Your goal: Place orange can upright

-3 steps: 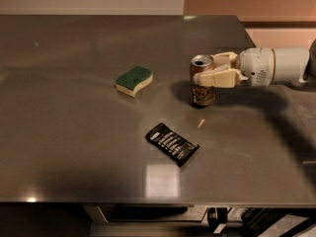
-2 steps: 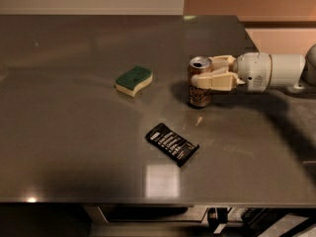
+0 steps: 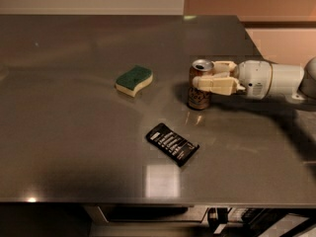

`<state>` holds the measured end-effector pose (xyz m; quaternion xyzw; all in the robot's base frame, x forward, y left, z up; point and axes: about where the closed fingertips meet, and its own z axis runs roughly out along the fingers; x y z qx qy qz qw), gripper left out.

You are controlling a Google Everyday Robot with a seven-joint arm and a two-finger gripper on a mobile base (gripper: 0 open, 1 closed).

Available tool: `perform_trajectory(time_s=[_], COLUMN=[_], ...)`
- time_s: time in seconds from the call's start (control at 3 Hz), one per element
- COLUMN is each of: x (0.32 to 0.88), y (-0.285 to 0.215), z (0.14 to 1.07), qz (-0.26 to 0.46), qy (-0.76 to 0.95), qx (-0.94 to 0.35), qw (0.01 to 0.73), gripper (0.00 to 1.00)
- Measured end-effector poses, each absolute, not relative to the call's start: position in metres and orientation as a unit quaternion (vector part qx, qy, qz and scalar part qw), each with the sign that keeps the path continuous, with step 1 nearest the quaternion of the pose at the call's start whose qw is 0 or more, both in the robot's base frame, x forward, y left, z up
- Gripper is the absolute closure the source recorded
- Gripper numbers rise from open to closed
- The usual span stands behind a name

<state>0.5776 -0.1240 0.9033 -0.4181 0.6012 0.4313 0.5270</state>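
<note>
The can (image 3: 199, 98) stands upright on the worktop (image 3: 74, 147), the gripper (image 3: 204, 74) reaching from the right, jaws opening around its upper half.

Arm (image 3: 269, 79) extends from right, claw (image 3: 204, 74) opening around orange can (image 3: 198, 98).

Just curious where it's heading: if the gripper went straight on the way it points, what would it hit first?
The orange can, standing upright between the gripper's fingers at the right of the view. Beyond it, roughly in line, lies the green sponge, though depth is hard to judge.
</note>
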Motion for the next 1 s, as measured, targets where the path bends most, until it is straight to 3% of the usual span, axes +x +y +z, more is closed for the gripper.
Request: perform_trajectory(time_s=[0.33, 0.67, 1.0], x=[0.5775, 0.5773, 0.5773], y=[-0.1212, -0.1187, -0.1186], z=[0.9038, 0.9041, 0.9042], qz=[0.432, 0.434, 0.434], qy=[0.6, 0.599, 0.599], qx=[-0.42, -0.421, -0.421], qw=[0.526, 0.525, 0.525], gripper=[0.13, 0.0, 0.0])
